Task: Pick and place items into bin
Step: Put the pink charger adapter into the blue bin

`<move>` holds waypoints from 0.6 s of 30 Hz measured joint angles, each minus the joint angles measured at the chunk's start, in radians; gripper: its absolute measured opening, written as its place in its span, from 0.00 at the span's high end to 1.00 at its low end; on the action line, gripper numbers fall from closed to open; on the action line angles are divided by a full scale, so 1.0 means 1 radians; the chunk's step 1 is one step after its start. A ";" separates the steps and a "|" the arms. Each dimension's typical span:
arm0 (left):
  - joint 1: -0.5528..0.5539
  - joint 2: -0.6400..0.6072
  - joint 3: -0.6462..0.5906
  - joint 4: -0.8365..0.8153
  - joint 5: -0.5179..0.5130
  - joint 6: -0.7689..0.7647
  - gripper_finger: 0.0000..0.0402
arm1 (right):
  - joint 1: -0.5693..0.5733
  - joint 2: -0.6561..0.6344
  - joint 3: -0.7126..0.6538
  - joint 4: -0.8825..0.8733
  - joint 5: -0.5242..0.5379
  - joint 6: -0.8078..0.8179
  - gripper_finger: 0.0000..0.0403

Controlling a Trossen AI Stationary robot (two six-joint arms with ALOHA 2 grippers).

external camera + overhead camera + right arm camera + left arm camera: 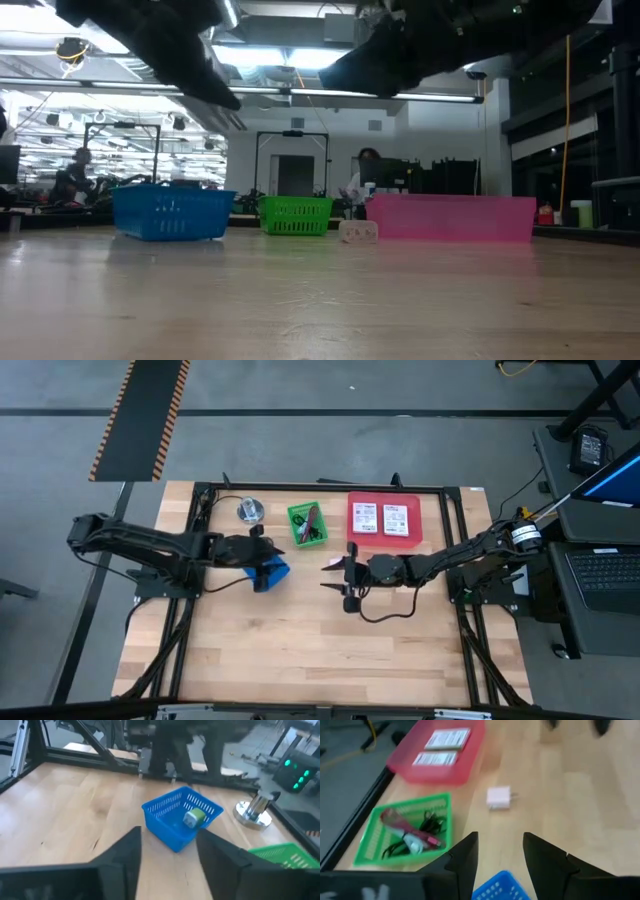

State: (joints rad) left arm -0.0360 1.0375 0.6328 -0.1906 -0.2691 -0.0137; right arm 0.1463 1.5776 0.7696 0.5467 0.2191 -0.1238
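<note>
Both dark arms reach inward low over the wooden table [300, 650], wrists toward the centre. The left gripper [500, 852] hangs directly above the blue basket [181, 818], its 2 fingers parted with nothing between them; ahead of it lie a small pinkish-white block [499, 798] on the bare wood, a green basket [405, 835] holding a dark red cord [407, 827] and black cable [432, 825], and a pink tray [385, 520] carrying 2 white green-printed packets [442, 747], whose print is too blurred to read. The right gripper [167, 845] faces the blue basket, fingers apart and empty; a small green and silver piece [194, 817] lies inside that basket, and a round silver metal object [254, 812] stands just beyond it.
</note>
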 joint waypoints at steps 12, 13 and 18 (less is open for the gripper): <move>-0.103 -0.020 -0.054 0.109 0.002 -0.015 0.64 | -0.001 0.000 0.141 -0.461 0.076 0.089 0.38; -0.111 -0.019 -0.055 0.113 0.002 -0.014 0.64 | -0.006 0.000 0.171 -0.535 0.076 0.104 0.38; -0.141 -0.013 -0.055 0.121 0.002 -0.007 0.64 | -0.017 0.000 0.305 -0.805 0.076 0.148 0.37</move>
State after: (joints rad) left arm -0.1772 1.0249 0.5777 -0.0692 -0.2672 -0.0211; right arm 0.1297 1.5776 1.0742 -0.2579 0.2955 0.0241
